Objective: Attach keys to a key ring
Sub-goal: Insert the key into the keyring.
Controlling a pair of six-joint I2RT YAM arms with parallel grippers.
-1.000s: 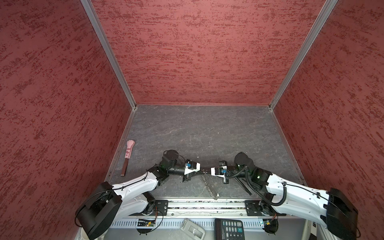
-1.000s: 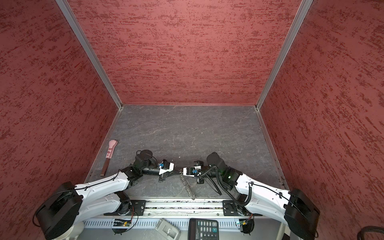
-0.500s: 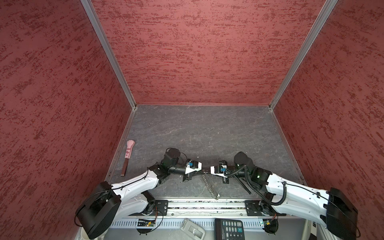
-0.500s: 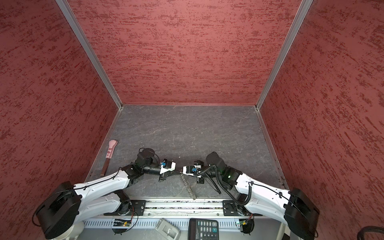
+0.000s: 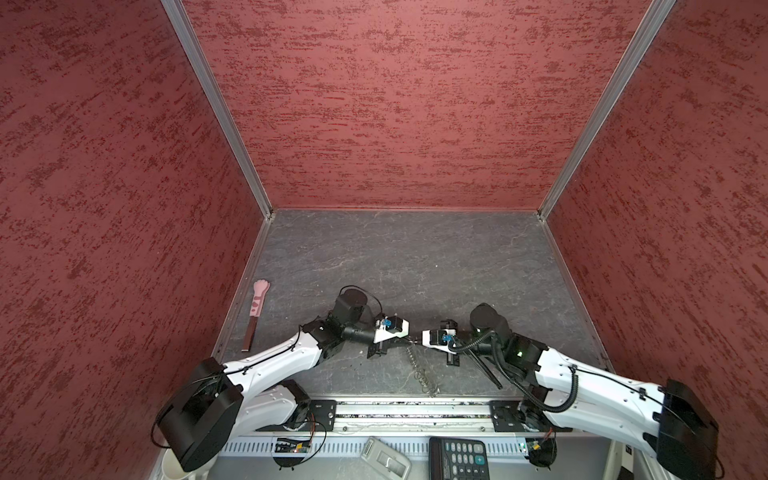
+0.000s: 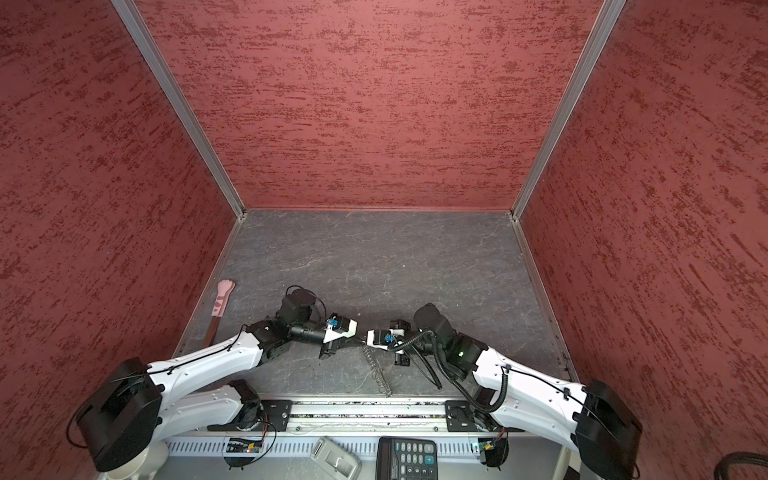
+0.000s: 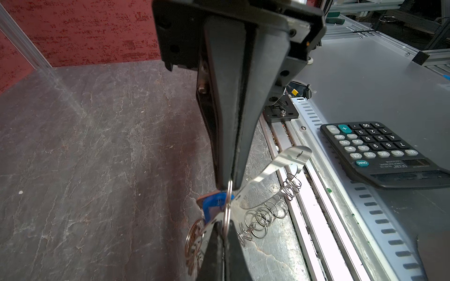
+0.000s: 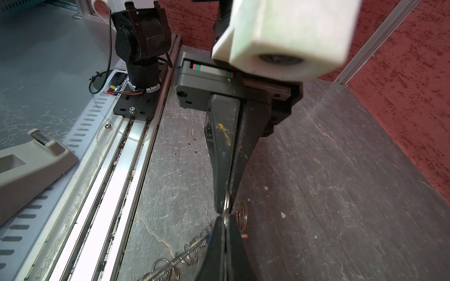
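Observation:
In both top views my left gripper point(image 5: 409, 337) point(image 6: 358, 338) and right gripper point(image 5: 419, 338) point(image 6: 366, 341) meet tip to tip low over the front of the table. The left wrist view shows my left gripper point(image 7: 225, 225) and the right gripper's fingertips point(image 7: 229, 183) both shut on one silver ring point(image 7: 228, 206). The blue key tag point(image 7: 213, 204) hangs right beside that ring. The key ring's thin band point(image 7: 280, 165) and its row of silver links point(image 7: 265, 216) point(image 5: 419, 370) trail toward the front rail. In the right wrist view my right gripper point(image 8: 225, 219) pinches the same ring.
A pink paw-tipped stick point(image 5: 257, 307) lies along the left wall. Beyond the metal rail point(image 5: 415, 409) at the table's front edge sit a black calculator point(image 5: 457, 457) and a grey tape dispenser point(image 5: 384, 459). Red walls close in three sides.
Both grippers stay shut and tip to tip on the ring. The left arm's wrist has shifted slightly; the links on the table lie as before.

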